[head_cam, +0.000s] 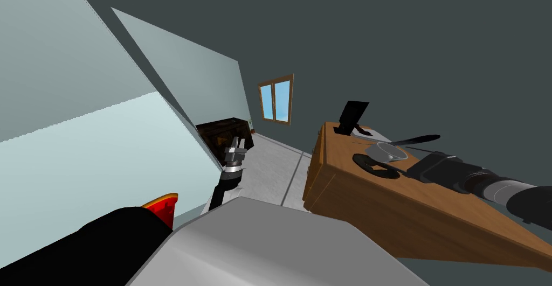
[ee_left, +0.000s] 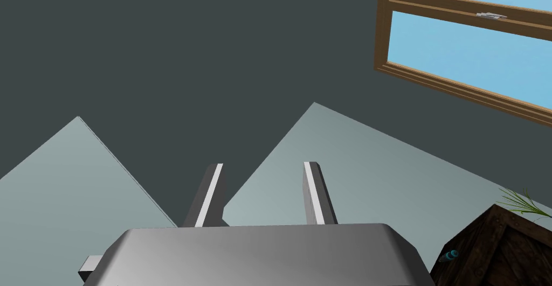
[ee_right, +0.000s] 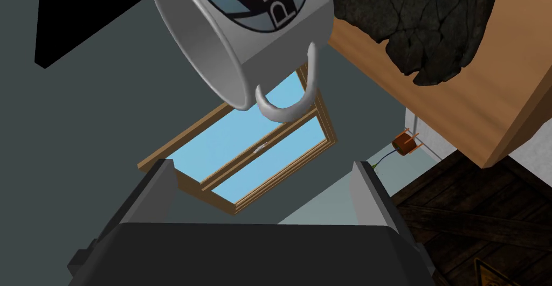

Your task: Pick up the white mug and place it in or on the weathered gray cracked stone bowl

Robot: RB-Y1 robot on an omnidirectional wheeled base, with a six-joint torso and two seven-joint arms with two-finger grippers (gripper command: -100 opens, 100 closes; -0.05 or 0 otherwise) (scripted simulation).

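A light grey mug (head_cam: pixel 385 152) with a dark round logo lies tilted on the far rim of a dark cracked stone bowl (head_cam: pixel 372 168) on the wooden desk (head_cam: pixel 366 202). My right arm reaches in from the right, and its gripper (head_cam: pixel 405 149) is just beside the mug. In the right wrist view the mug (ee_right: pixel 259 24) hangs beyond my right gripper (ee_right: pixel 264 164), handle toward it, with the bowl (ee_right: pixel 426 24) beside it. The fingers stand wide open with nothing between them. My left gripper (head_cam: pixel 237 147) is held up near the wall, and its fingers (ee_left: pixel 213 191) are apart and empty.
A black upright panel (head_cam: pixel 353 117) and a flat light grey thing (head_cam: pixel 378 134) sit at the desk's far end. A dark wooden crate (head_cam: pixel 223 132) stands by the wall under the window (head_cam: pixel 276 99). A red and black shape (head_cam: pixel 160 205) lies at lower left.
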